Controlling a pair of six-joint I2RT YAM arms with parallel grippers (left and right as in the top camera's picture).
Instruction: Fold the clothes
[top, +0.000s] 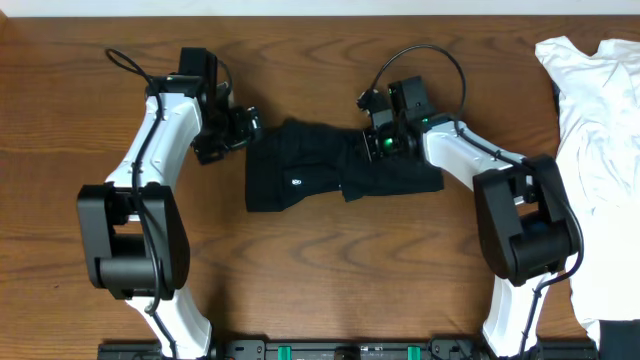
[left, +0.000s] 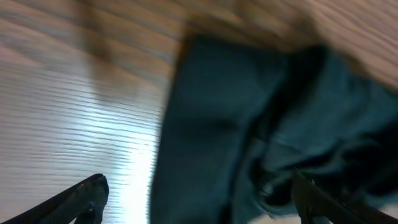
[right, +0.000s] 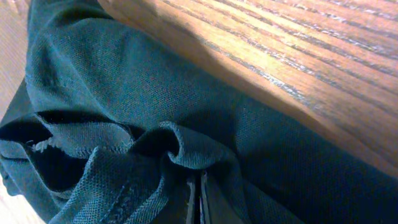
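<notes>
The clothes, a black shirt (top: 300, 165) with a small white logo, lie bunched and partly folded in the middle of the wooden table. My left gripper (top: 243, 128) hovers at the shirt's upper left edge. In the blurred left wrist view its jaws (left: 199, 199) stand wide open, the shirt's edge (left: 217, 124) lying below and between the fingers (left: 93, 193). My right gripper (top: 378, 148) is down on the shirt's upper right part. In the right wrist view its jaws (right: 198, 199) are shut, with a puckered fold of the dark fabric (right: 124, 81) gathered at the tips.
A white shirt (top: 600, 150) lies spread along the table's right edge, beyond the right arm. Bare wood (top: 330, 260) shows in front of the black shirt and behind it (top: 320, 70).
</notes>
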